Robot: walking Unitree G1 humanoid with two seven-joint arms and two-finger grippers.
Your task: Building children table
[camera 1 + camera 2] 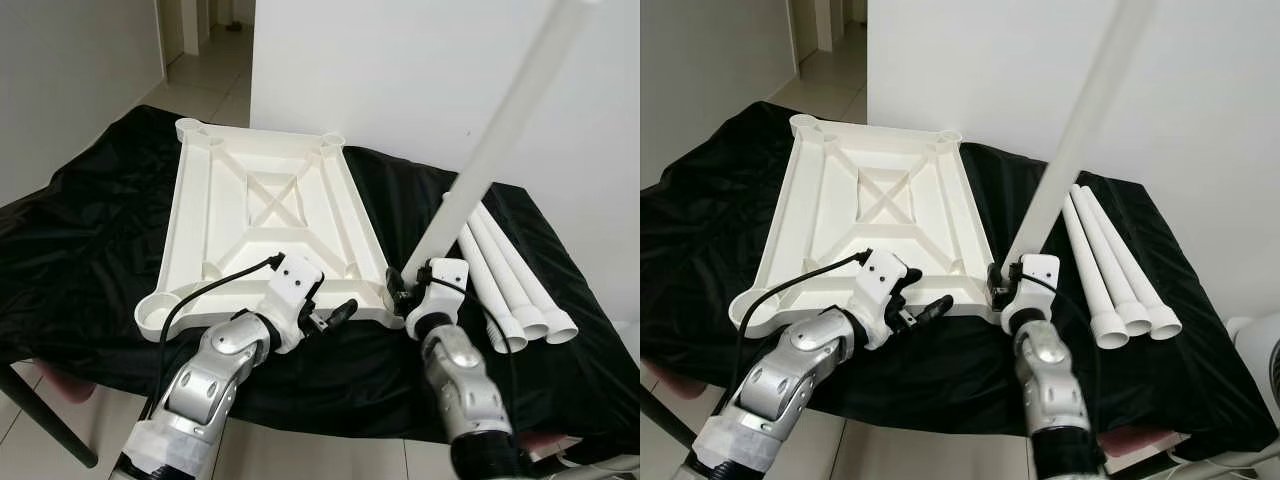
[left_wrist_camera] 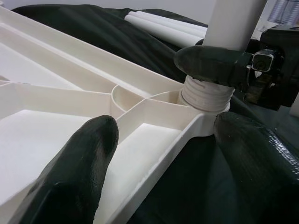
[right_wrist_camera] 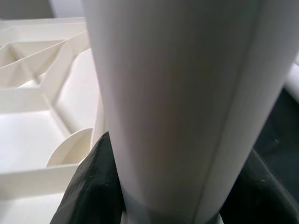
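The white table top lies upside down on a black cloth. My right gripper is shut on a long white leg that slants up and to the right. The leg's threaded end sits in the near right corner socket. In the right wrist view the leg stands between both fingers. My left gripper is open at the near rim, just left of that corner. One of its fingers is over the ribbed inside and the other is outside the rim.
Three spare white legs lie side by side on the cloth to the right of the table top. A white wall rises right behind the cloth. A doorway opens at the far left. A dark support leg slants below the near left edge.
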